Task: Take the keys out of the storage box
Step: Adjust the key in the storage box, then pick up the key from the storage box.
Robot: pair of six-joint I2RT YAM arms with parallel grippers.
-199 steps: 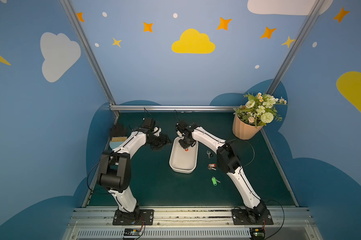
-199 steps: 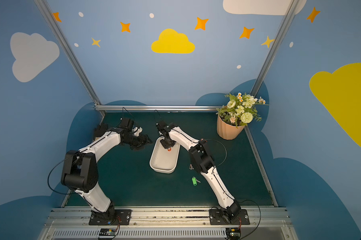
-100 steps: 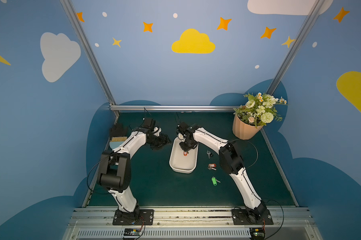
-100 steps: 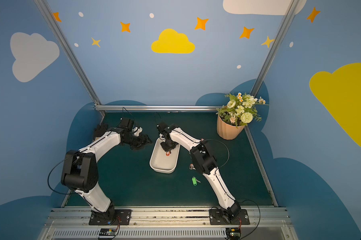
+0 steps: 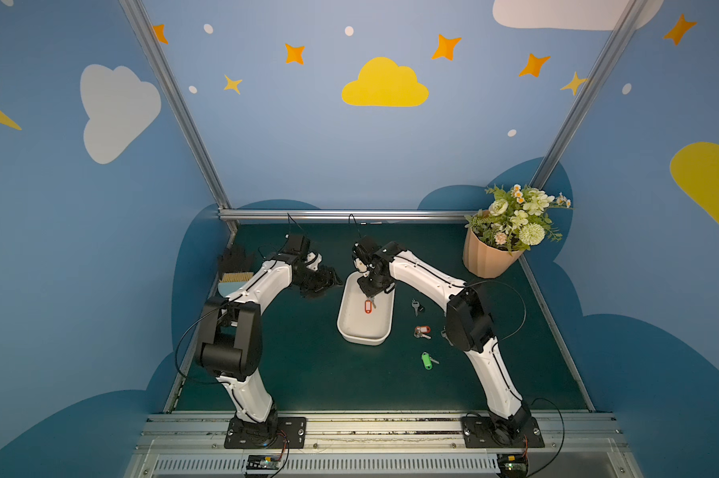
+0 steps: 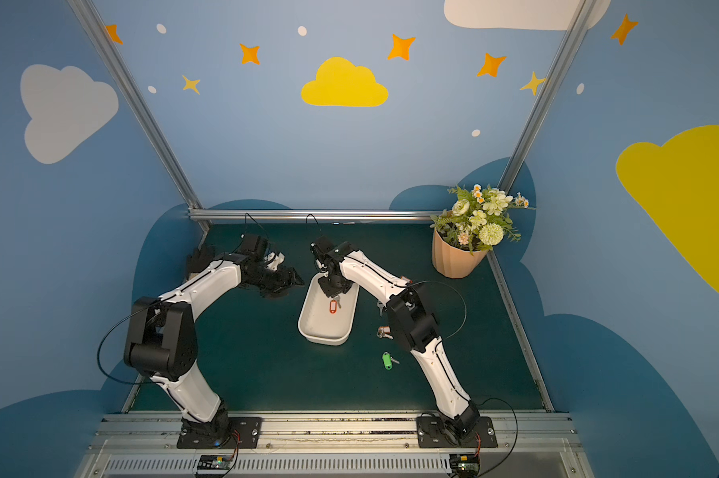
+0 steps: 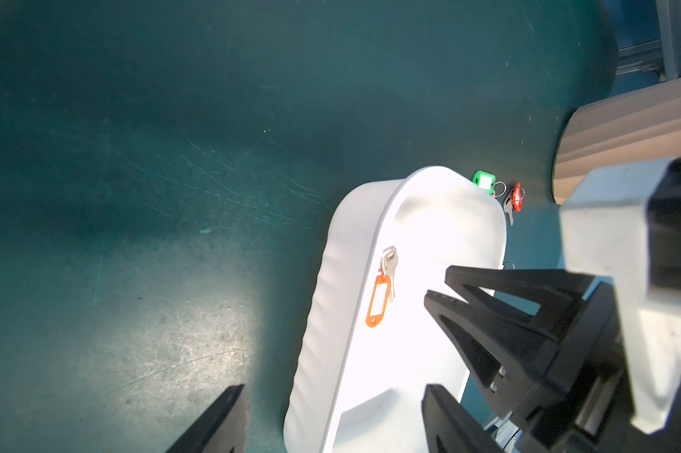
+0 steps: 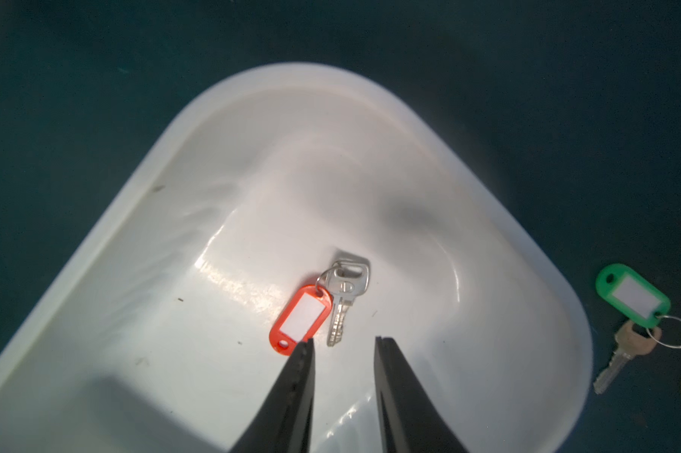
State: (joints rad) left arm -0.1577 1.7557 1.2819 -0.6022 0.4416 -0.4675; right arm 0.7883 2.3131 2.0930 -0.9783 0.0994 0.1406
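My right gripper [image 8: 343, 341] hangs over the white, shallow, round-cornered plastic storage box [image 8: 221, 129]. Its jaws are parted a little with nothing between them, and the tips are poised just above the only set I can see inside. That set is a small silver metal key [image 8: 345, 292] on a ring with a red-orange plastic label tag [image 8: 300, 318], lying flat on the box floor near the middle. My left gripper [image 5: 329, 276] is spread wide and empty, beside the far end of the box and not touching it.

Several more sets already lie on the dark green tabletop [image 5: 308, 372] to the right of the box. They include a green-tagged key [image 5: 427, 360], a red-tagged key [image 5: 422, 331] and a dark-headed key [image 5: 416, 306].

I judge this set to be very light and stiff. The key blade is thin, and the glossy floor is likely slick, so a pinch on the blade could skate off. The tag is thicker and has straight sides, so I would close across its narrow width. I expect the key to dangle and swing from the ring once it is lifted. The box looks light too, so scraping its floor could shift it.
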